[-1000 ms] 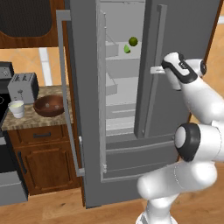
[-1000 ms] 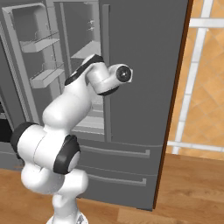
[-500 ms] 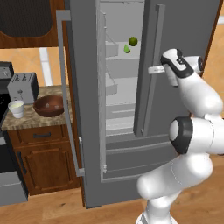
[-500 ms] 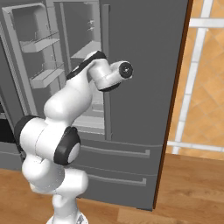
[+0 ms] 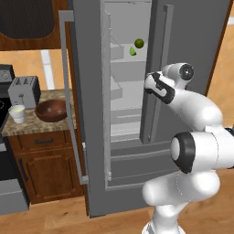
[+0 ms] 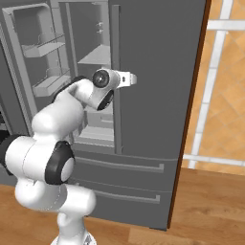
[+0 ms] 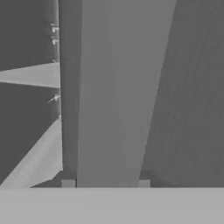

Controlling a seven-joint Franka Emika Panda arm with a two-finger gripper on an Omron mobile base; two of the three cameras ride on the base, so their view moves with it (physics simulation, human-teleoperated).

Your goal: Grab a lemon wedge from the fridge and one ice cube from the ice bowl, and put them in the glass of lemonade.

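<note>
The fridge [image 5: 91, 146] is seen with its left door [image 5: 75, 68] swung wide open, so the shelves inside are on show. The lemon wedge [image 5: 133, 51] is parked on an upper shelf, right up against a darker green round fruit [image 5: 139, 43] that sits just above and to the right of it. The end effector [image 5: 151, 83] is held up at the right door's long vertical bar handle [image 5: 157, 68], roughly mid-height on the bar and lower than the shelf with the wedge. From the hand view, that handle [image 7: 109, 109] is framed right between the two fingertips [image 7: 68, 184], so the end effector [image 7: 106, 184] is partly closed and straddling the bar. The gap on each side looks about gone, but whether the bar is actually being squeezed can't be told from these shots. In the right base view the arm is bent in front of the open compartment, with the hand [image 6: 125, 79] up by the same door. Over on the left, on the stone-topped table [image 5: 27, 129], the ice bowl [image 5: 50, 109] is found between the glass of lemonade [image 5: 18, 113] and the fridge, with a toaster [image 5: 24, 90] behind them.
</note>
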